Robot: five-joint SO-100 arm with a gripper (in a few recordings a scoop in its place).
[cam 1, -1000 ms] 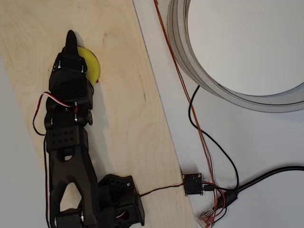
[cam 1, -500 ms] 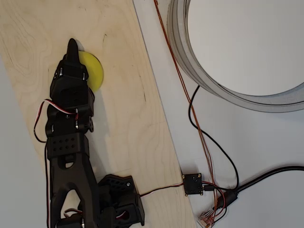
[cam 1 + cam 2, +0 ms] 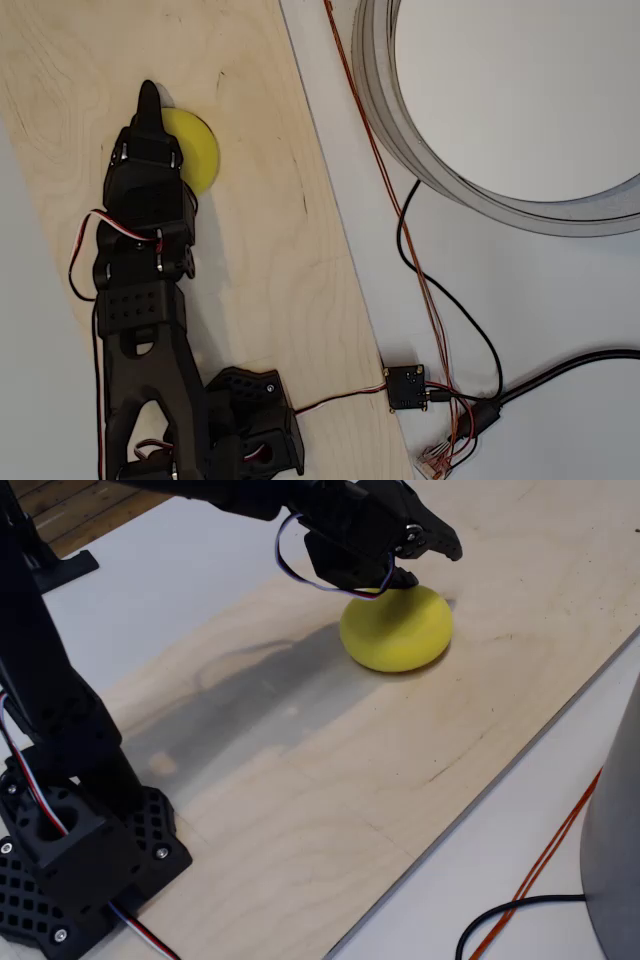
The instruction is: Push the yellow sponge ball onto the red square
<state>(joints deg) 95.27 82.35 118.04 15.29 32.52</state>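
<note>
1. The yellow sponge ball (image 3: 196, 148) lies on the plywood board (image 3: 270, 250); a second ago a red sliver showed at its lower edge, and now none does.
2. The gripper (image 3: 425, 550) has crept down-picture overhead and touches the ball's top; its fingers are parted.
3. The ball likely covers the red square.

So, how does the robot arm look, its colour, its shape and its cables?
The arm is matte black printed plastic with visible screws. Its base has a grid of small holes. The gripper tapers to a pointed black tip. Thin red, white and black wires loop along the arm.
</note>
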